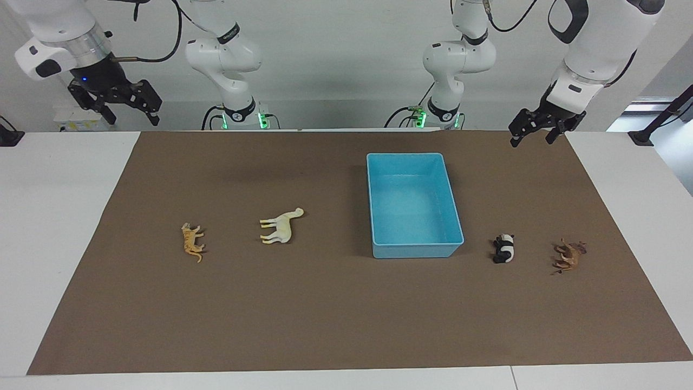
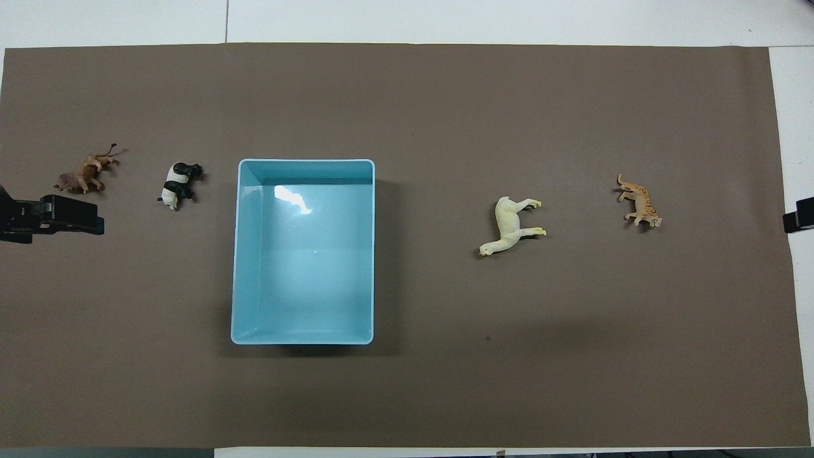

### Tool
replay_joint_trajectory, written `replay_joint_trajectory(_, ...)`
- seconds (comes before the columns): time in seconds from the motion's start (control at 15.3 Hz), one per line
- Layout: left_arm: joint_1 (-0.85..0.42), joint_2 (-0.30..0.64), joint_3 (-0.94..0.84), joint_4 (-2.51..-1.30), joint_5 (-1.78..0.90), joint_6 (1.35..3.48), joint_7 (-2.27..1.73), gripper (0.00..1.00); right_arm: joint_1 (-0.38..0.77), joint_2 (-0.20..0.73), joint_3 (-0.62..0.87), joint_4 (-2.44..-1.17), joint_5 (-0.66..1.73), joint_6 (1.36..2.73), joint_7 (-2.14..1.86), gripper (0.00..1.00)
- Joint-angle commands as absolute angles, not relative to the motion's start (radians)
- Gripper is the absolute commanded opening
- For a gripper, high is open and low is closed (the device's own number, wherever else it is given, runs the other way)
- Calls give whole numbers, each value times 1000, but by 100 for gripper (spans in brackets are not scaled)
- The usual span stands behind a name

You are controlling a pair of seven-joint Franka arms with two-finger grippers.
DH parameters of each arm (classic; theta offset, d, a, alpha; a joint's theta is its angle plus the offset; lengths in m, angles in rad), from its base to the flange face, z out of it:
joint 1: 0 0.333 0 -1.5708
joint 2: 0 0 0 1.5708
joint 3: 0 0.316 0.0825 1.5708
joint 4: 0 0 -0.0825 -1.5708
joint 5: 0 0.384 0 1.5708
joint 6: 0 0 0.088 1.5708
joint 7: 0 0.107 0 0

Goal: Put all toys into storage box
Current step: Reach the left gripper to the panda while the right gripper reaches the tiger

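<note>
The light blue storage box stands empty on the brown mat; it also shows in the overhead view. All toys lie on their sides on the mat. The panda and the lion lie toward the left arm's end. The horse and the tiger lie toward the right arm's end. My left gripper is open, empty and raised over the mat's short edge. My right gripper is open, empty and raised over the white table.
The brown mat covers most of the white table. Both arm bases stand at the robots' edge of the table. Nothing else lies on the mat.
</note>
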State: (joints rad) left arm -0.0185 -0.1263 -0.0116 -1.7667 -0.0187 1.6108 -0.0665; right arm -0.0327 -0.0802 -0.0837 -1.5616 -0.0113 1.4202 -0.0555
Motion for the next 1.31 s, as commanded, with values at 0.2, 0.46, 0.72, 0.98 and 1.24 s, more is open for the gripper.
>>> replay_joint_trajectory(0.2,-18,-133,-8,-1770,-32,1598,-60,100,-37,-98,-84,-1577,-12,1408,-38,100)
replay_joint_trajectory(0.46,-25,-133,-8,-1770,-29,1621,-48,100,-58,-98,-86,-1580,-14,1402,-43,100)
replay_joint_trajectory(0.72,-25,-137,-8,-1811,-28,1734,-55,100,-63,-161,-86,-1748,-14,1541,-96,100)
replay_joint_trajectory(0.98,-26,-117,-9,-1931,-28,1883,-52,100,-48,-137,-78,-1929,-15,1753,-121,100)
replay_joint_trajectory(1.24,-43,16,-11,-1979,-26,2057,-51,100,-49,-14,-77,-2034,-15,1988,-312,100)
